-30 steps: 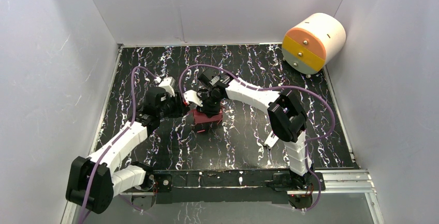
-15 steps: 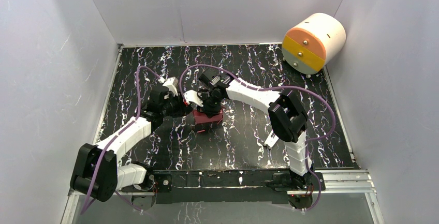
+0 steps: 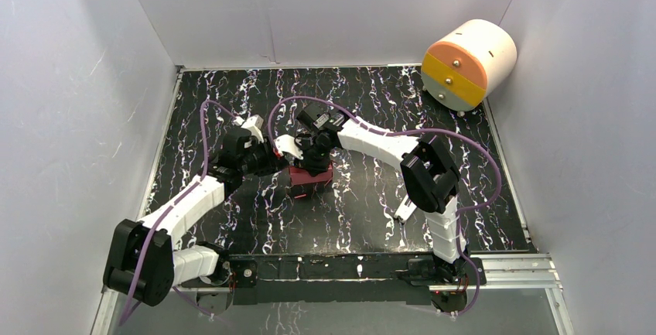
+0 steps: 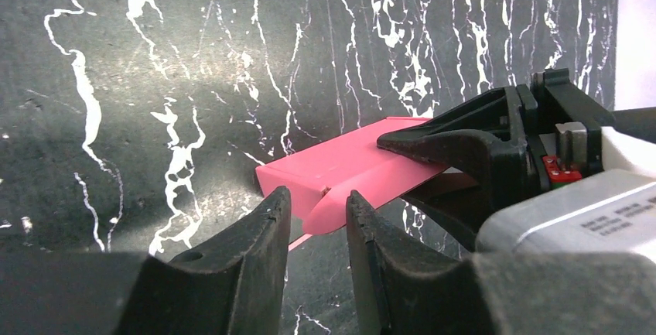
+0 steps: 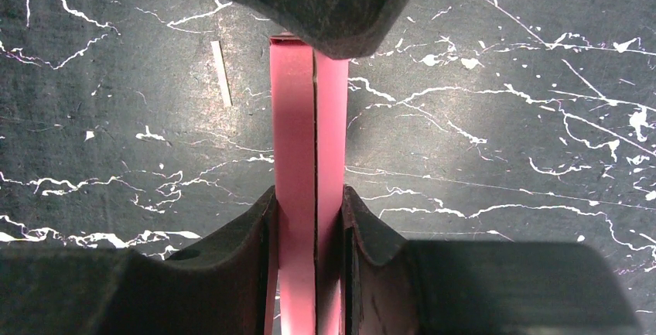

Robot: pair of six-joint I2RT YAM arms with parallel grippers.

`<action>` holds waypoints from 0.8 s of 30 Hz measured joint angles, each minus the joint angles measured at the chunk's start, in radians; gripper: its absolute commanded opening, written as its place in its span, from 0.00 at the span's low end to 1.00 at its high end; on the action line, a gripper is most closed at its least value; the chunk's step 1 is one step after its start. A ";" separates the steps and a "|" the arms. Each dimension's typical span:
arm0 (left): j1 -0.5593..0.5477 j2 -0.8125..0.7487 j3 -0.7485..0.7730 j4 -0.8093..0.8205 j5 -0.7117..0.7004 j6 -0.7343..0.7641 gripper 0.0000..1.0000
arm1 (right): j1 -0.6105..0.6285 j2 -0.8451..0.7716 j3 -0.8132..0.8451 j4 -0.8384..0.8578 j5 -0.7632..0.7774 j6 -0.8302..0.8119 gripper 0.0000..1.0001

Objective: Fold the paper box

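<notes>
- One paper box (image 3: pixel 309 179) lies mid-table (image 3: pixel 371 211). In the right wrist view its long axis runs straight ahead between the fingers.
- Two grippers:
  - The right gripper (image 5: pixel 308 219) is clamped on one edge of the paper box.
  - The left gripper (image 4: pixel 319 219) has its fingers slightly apart around the paper box's edge; whether it grips cannot be told.
- One white-and-orange cylinder (image 3: pixel 468 64) stands in the far right corner.

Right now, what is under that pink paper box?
Beneath the paper box only the black marbled table shows. The right gripper clamps one edge of it; the box's underside and inside are hidden.
</notes>
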 measured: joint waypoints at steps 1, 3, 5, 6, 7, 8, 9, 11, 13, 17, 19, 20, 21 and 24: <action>0.000 -0.005 0.004 -0.014 -0.010 0.006 0.34 | 0.000 0.000 0.000 0.001 0.000 0.002 0.06; 0.000 -0.019 0.012 -0.041 -0.029 0.025 0.37 | 0.001 0.000 0.000 0.003 0.003 0.005 0.09; 0.000 -0.032 0.021 -0.067 -0.043 0.049 0.40 | 0.001 0.000 0.000 0.005 0.003 0.015 0.11; 0.000 -0.036 0.026 -0.081 -0.049 0.065 0.42 | 0.000 0.000 0.000 0.006 0.005 0.020 0.11; 0.002 -0.039 0.034 -0.097 -0.055 0.083 0.44 | -0.001 0.000 0.000 0.007 0.006 0.023 0.11; 0.003 -0.039 0.040 -0.109 -0.059 0.101 0.46 | -0.002 0.000 0.000 0.007 0.007 0.024 0.11; 0.006 -0.039 0.047 -0.123 -0.064 0.126 0.47 | -0.003 0.000 0.000 0.007 0.006 0.025 0.11; 0.010 -0.039 0.058 -0.144 -0.069 0.175 0.50 | -0.004 0.000 0.000 0.006 0.007 0.026 0.11; 0.014 -0.041 0.066 -0.159 -0.070 0.231 0.52 | -0.008 0.000 0.000 0.005 0.008 0.026 0.11; 0.018 -0.051 0.071 -0.165 -0.068 0.327 0.53 | -0.013 0.000 0.000 0.001 0.006 0.024 0.11; 0.020 -0.053 0.071 -0.157 -0.053 0.362 0.53 | -0.015 -0.001 -0.001 -0.002 0.006 0.023 0.11; 0.021 -0.053 0.071 -0.152 -0.045 0.371 0.53 | -0.017 -0.002 -0.001 -0.003 0.006 0.023 0.11; 0.023 -0.052 0.071 -0.146 -0.033 0.378 0.53 | -0.018 -0.002 -0.001 -0.004 0.006 0.023 0.11; 0.024 -0.045 0.071 -0.117 0.032 0.382 0.50 | -0.025 -0.002 -0.001 0.002 0.010 0.034 0.11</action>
